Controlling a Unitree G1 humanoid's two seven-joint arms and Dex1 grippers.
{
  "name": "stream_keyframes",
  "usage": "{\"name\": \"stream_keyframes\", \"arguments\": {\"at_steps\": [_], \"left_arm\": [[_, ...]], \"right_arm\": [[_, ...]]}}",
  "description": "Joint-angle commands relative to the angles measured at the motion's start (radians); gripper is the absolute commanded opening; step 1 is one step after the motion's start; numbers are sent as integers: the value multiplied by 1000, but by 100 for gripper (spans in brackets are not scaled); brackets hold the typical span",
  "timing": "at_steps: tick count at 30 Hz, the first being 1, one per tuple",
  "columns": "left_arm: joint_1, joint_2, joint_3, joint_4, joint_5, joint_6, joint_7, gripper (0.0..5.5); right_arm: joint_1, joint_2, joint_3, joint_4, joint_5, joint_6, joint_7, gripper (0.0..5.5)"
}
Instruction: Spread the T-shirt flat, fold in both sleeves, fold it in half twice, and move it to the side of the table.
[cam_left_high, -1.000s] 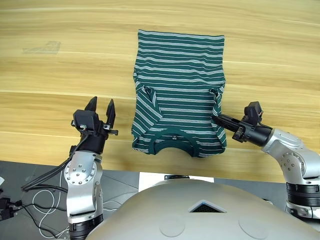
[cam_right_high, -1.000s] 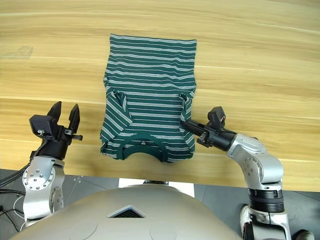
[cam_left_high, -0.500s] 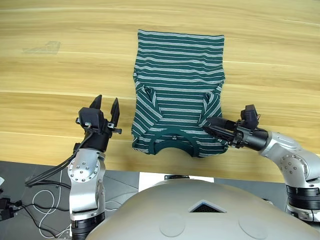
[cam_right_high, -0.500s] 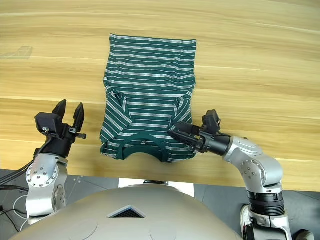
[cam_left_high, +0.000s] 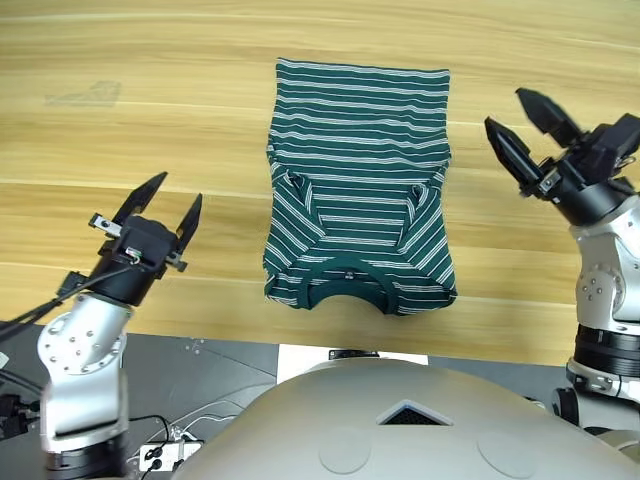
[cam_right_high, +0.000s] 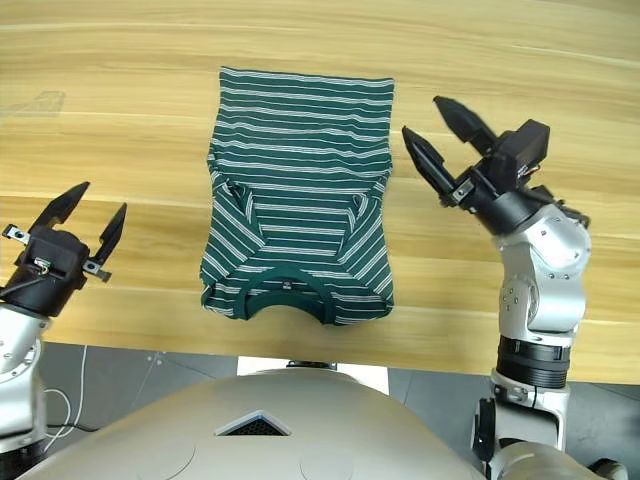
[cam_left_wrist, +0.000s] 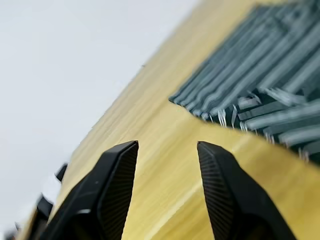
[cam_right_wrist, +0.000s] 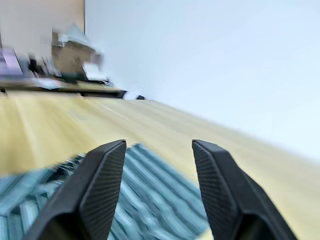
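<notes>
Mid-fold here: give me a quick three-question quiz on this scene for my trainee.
1. True or false: both sleeves of the T-shirt are folded in over its body.
2. The right gripper is: A) shut on the hem; B) open, clear of the T-shirt; C) shut, empty.
3. Fill in: the collar lies at the end ___ the robot (nearest/farthest from).
Key: 1 true; 2 B; 3 nearest.
</notes>
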Motion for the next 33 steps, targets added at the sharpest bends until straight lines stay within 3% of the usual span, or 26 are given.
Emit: {"name": "stream_keyframes", "arguments": {"at_steps": [1, 5, 10, 17, 33], "left_arm": [[-67, 202, -54, 110, 275, -231, -46, 221], [-145, 267, -180, 195, 481, -454, 7, 221], [-174, 301, -240, 245, 647, -655, 95, 221], [-207, 305, -320, 302, 866, -772, 227, 221], [-335, 297, -455, 392, 913, -731, 321, 221]], "right_arm": [[-22, -167, 74, 195, -284, -471, 96, 244], [-53, -294, 160, 383, -457, -789, 109, 244], [-70, -393, 251, 582, -571, -977, 72, 244], [-44, -406, 396, 644, -572, -986, 53, 244], [47, -417, 541, 431, -423, -813, 51, 244]]}}
